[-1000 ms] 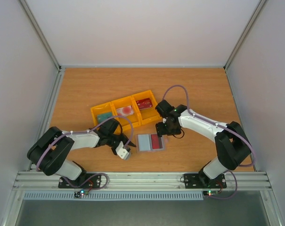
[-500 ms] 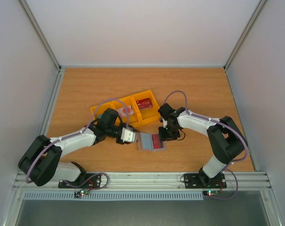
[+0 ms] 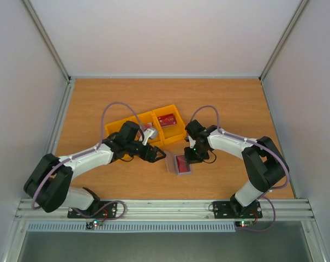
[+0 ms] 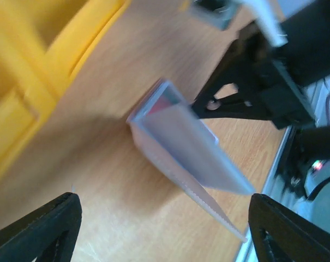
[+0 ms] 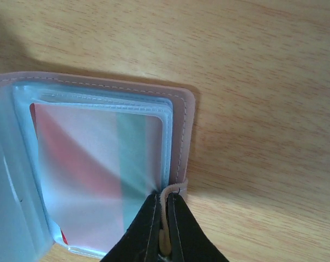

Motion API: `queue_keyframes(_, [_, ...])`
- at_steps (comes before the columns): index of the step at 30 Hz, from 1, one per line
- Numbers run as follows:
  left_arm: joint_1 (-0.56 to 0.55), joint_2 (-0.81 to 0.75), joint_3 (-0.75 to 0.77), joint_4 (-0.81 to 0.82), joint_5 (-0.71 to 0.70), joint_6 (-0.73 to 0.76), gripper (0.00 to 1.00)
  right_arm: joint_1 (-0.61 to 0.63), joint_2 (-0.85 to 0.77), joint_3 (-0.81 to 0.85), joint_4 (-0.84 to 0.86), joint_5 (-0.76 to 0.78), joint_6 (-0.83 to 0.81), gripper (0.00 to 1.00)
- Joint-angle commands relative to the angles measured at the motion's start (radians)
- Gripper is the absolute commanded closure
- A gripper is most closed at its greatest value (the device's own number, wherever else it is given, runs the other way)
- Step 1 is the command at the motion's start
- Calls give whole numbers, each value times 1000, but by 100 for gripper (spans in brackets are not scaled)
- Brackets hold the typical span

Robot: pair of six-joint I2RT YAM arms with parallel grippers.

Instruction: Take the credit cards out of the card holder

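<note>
The right claw (image 5: 166, 206) is clenched on the stitched taupe rim of the card holder (image 5: 178, 117). Just beyond it, the holder's glossy clear pocket shows a dark red card (image 5: 66, 158). The left claw (image 4: 165, 224) is released, and the thin half-folded holder stands ahead of it on the wood-grain worktop (image 4: 99, 180).

The surface (image 3: 235, 103) under me is wood-grained board, orange-brown, with a smooth, low-sheen finish. The yellow tray (image 3: 117, 129) looks like moulded plastic, smooth and slightly glossy. The card holder (image 5: 182, 131) has a soft, matt taupe outside like leather or an imitation of it, stitched along its rim, and its pockets are clear shiny plastic film that hazes the dark red card (image 5: 77, 164) behind them; my right pincer (image 5: 165, 203) and left pincer (image 4: 163, 202) are matt black plastic.
</note>
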Motion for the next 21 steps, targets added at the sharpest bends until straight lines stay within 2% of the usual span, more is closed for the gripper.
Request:
queue_keyframes(1, [-3,43,-47,76,-16,-315,11,3,-17,-42,18,-12,-17,99])
queue_keyframes(2, [-3,51,-58,90,-11,-320,8,1,-23,-50,25,-17,-18,99])
queue_keyframes(4, [-6,76,-78,216,57,-332,3,1,-25,-54,36,-29,-15,99])
queue_keyframes(7, [-61,103,-89,347,154,-316,1,2,-19,-40,26,-33,-9,99])
queue_keyframes(10, [-104,148,-63,319,90,-278,1,3,-24,-26,26,-52,-3,99])
queue_keyframes(21, [-108,190,-28,249,-11,-282,1,30,-87,8,4,-85,19,99])
